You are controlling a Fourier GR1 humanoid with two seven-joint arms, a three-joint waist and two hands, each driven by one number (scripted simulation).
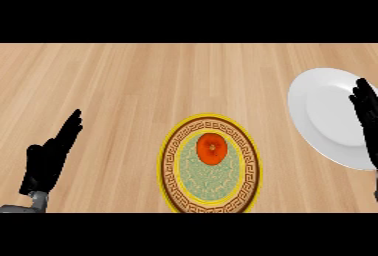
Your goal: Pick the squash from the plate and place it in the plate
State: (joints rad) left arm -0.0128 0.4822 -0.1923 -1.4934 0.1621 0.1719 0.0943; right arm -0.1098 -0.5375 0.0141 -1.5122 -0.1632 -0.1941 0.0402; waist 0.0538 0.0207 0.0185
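- Two plates on the wooden table (133, 80): one patterned plate (168, 165) with a yellow rim, brown key border and green middle, low in the centre; one plain white plate (317, 110) at the right, well apart from it.
- One squash (212, 148), orange-red; lies on the patterned plate, in the upper half of its green middle.
- Looks nearly round from above, slightly longer up the view than across; shows a small darker mark at its middle, facing up; cannot tell any further pointing.
- Two black hands, both open.
- At the lower left, the left hand (46, 160), over bare table, well apart from both plates; fingers straight and close together, slanting up and to the right, holding nothing.
- At the right edge, the right hand (367, 115), in front of the white plate's right side; fingers straight, pointing up the view, holding nothing; cannot tell whether touching that plate.
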